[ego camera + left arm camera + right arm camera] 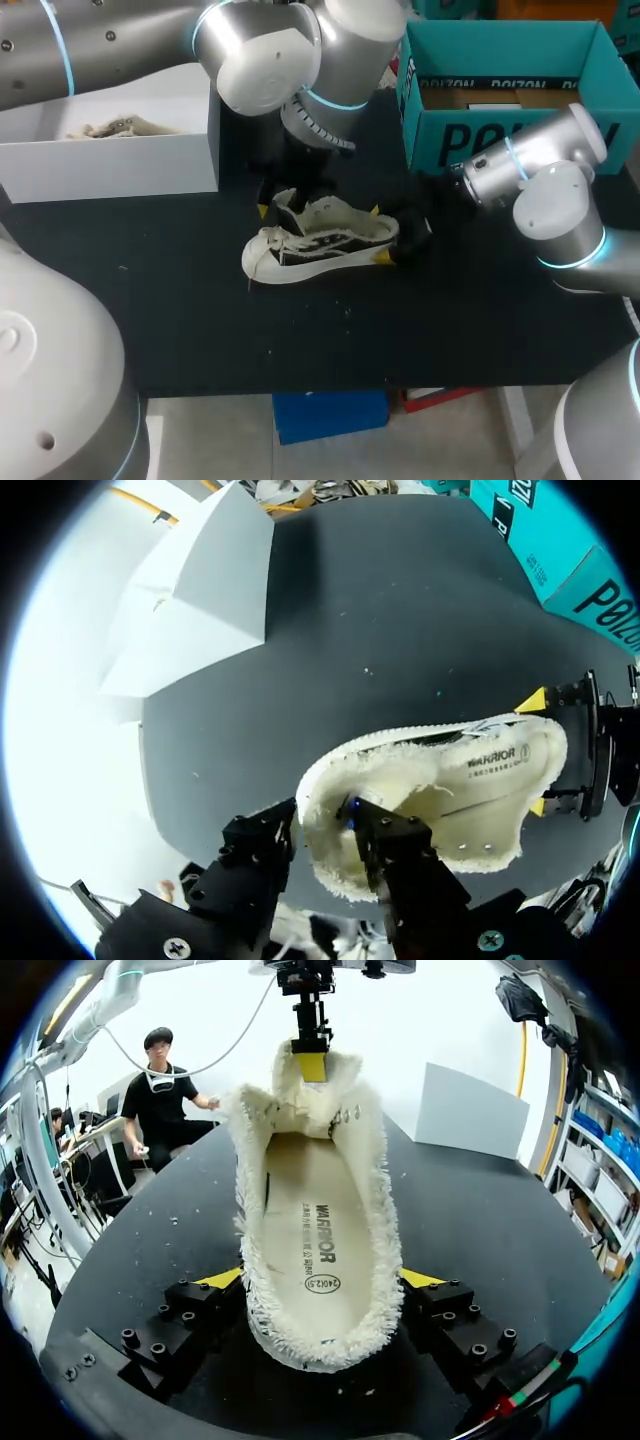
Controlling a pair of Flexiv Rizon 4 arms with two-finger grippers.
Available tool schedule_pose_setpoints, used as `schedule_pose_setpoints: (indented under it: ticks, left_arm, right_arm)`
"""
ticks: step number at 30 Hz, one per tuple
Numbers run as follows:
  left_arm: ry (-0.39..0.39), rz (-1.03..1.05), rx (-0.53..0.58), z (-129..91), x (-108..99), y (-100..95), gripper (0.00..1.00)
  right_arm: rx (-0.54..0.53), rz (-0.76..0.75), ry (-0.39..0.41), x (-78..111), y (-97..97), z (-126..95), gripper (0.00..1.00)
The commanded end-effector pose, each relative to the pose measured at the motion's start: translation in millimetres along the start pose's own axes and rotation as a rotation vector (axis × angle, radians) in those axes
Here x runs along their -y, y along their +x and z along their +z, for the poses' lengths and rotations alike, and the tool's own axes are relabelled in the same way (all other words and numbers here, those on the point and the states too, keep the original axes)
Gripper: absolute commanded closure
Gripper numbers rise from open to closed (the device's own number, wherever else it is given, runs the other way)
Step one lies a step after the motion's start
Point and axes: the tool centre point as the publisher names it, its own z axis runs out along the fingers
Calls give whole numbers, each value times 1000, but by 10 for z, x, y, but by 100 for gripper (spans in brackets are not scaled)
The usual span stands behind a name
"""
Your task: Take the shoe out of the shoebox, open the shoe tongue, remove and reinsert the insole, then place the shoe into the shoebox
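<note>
Both my claws are at the black-and-white canvas shoe with fleecy cream lining (pixel 320 240). It lies on the black table mat (pixel 200 320), outside the teal cardboard shoebox (pixel 430 130). My right gripper (pixel 320 1282) clamps its heel from both sides. My left gripper (pixel 322 832) is at the tongue, but I cannot tell its grip. A hard pull there could drag the heel free or roll the shoe.

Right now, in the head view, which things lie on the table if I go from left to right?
white box → shoe → teal shoebox
</note>
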Motion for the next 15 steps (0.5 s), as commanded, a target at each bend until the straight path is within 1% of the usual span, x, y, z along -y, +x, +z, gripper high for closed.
schedule_pose_setpoints:
  ticks: [1, 7, 15]
  left_arm:
    - [-6, 0, -5, 28, 42, 33, 100]
    - [-4, -2, -14, -11, -23, 64, 100]
    - [-5, -58, -2, -120, -191, -17, 100]
  right_arm:
    - [0, 1, 1, 39, -23, 2, 100]
    - [0, 1, 1, 39, -23, 2, 100]
    - [0, 1, 1, 39, -23, 2, 100]
